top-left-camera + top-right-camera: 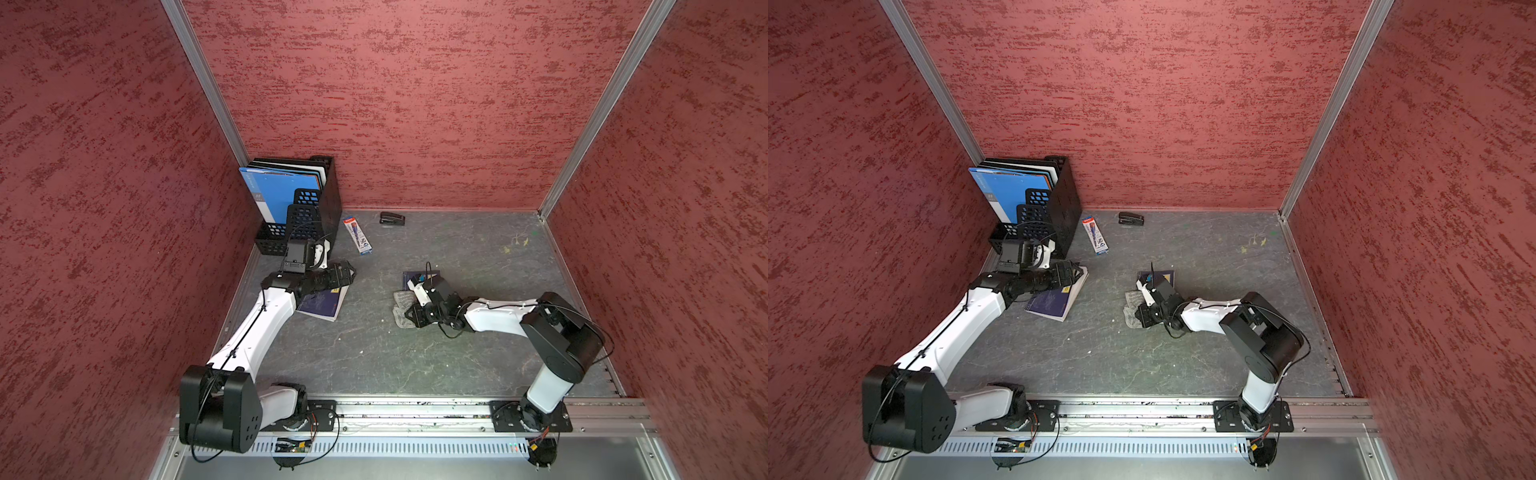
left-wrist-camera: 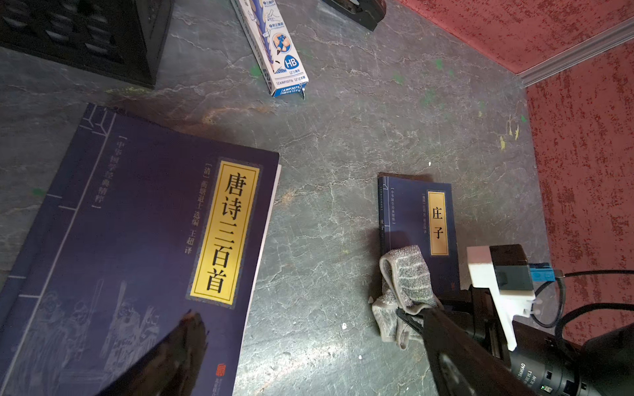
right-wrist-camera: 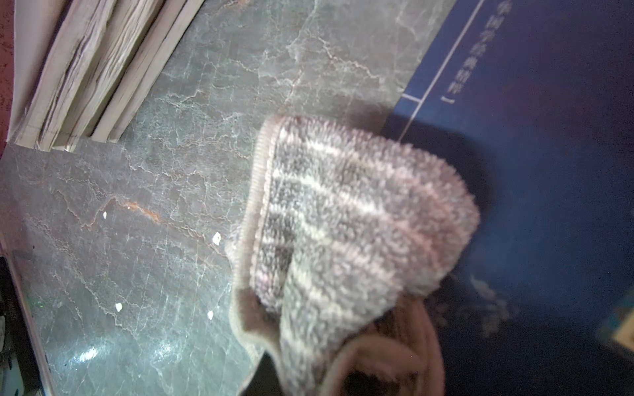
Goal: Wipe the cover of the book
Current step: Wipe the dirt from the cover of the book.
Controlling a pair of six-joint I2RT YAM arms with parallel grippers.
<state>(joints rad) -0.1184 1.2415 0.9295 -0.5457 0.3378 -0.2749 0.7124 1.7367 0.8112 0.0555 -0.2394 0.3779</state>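
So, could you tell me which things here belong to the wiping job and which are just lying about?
Job: grey cloth, clamped in the right gripper; small blue book it partly covers; possibly the large blue book under the open left gripper.
Lying about: pencil box; stapler; file rack with folders.

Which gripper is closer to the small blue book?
Right. The right gripper, shut on the cloth, is at the small book; the left gripper, open, is over the large book.

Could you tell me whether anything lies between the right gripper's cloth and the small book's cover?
Nothing visible does: the grey cloth in the right gripper overlaps the small blue book at a corner; its cover is otherwise bare.
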